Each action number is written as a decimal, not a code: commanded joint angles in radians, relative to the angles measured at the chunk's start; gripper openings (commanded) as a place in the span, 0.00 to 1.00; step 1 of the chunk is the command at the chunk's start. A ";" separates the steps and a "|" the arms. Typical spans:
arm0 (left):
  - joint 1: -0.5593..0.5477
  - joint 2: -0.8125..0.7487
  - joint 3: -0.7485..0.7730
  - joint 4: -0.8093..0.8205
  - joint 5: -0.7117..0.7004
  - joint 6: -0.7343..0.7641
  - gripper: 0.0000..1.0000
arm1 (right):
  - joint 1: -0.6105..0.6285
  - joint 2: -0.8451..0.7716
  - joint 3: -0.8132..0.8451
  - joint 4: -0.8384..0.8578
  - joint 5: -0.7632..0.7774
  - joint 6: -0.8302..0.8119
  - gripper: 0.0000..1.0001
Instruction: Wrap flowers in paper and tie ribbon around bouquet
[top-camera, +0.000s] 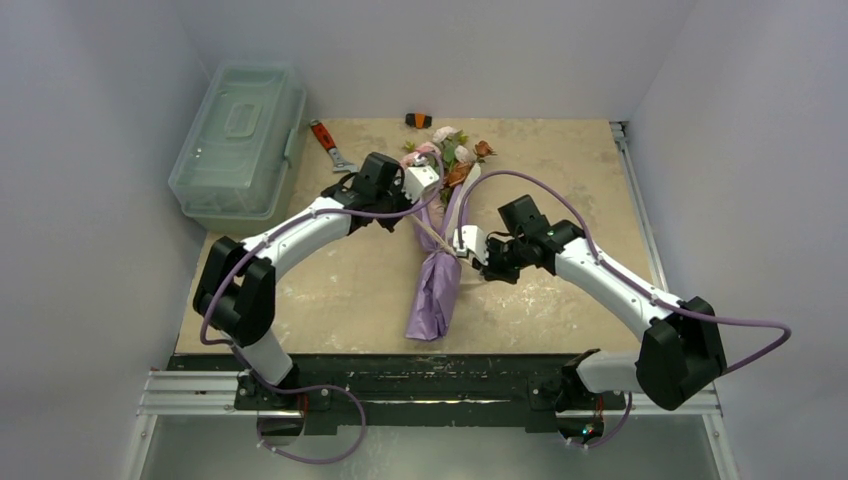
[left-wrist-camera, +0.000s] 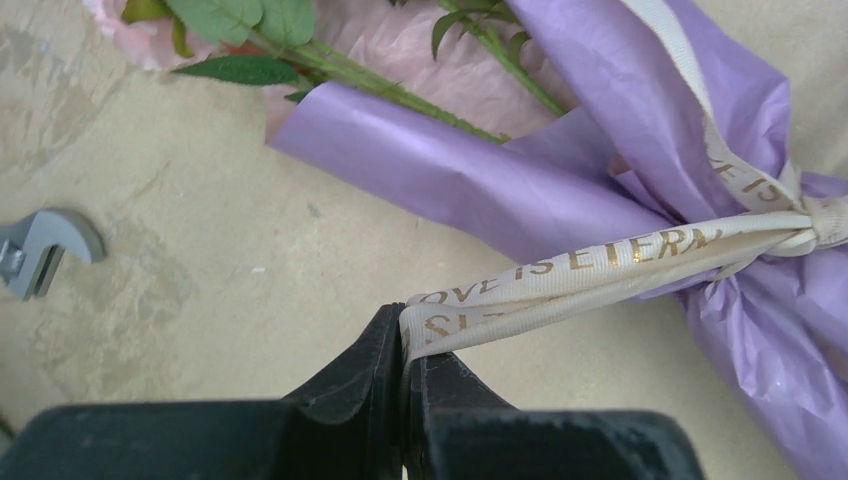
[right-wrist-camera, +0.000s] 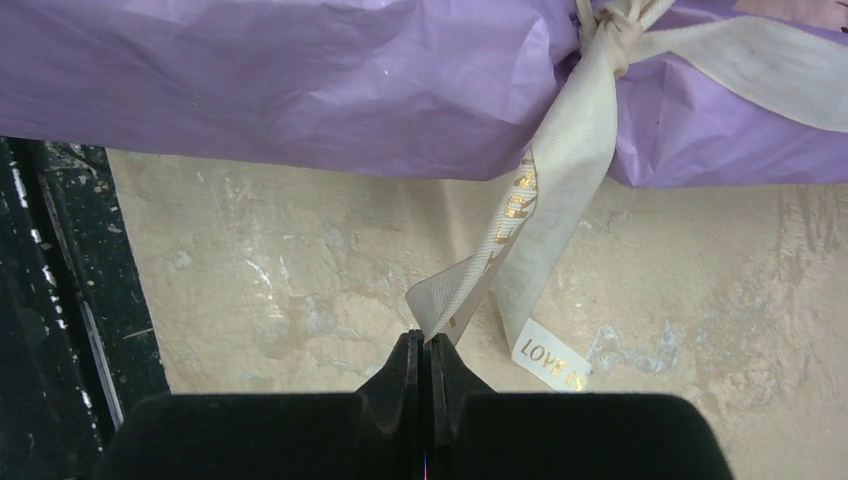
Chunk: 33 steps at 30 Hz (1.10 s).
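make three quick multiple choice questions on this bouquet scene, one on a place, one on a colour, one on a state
1. Where on the table is the clear plastic box?
A near right corner
B far left
C centre

2. What colour is the paper around the bouquet?
A lilac-purple
B green
C yellow

3. The left gripper is:
A wide open
B shut on nothing
C shut on the ribbon

Answers: B, the top view shows the box at the far left. A, both wrist views show lilac paper. C, its jaws pinch a ribbon end that runs to the knot.
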 joint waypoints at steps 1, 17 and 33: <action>0.004 -0.095 0.004 -0.031 -0.154 -0.041 0.00 | -0.015 -0.024 -0.010 -0.016 0.041 -0.020 0.00; 0.147 -0.180 -0.349 0.047 -0.032 -0.179 0.00 | -0.015 0.011 -0.167 0.151 0.059 0.023 0.00; 0.195 -0.147 -0.409 0.058 -0.042 -0.174 0.00 | -0.027 -0.117 -0.283 0.177 0.058 0.028 0.00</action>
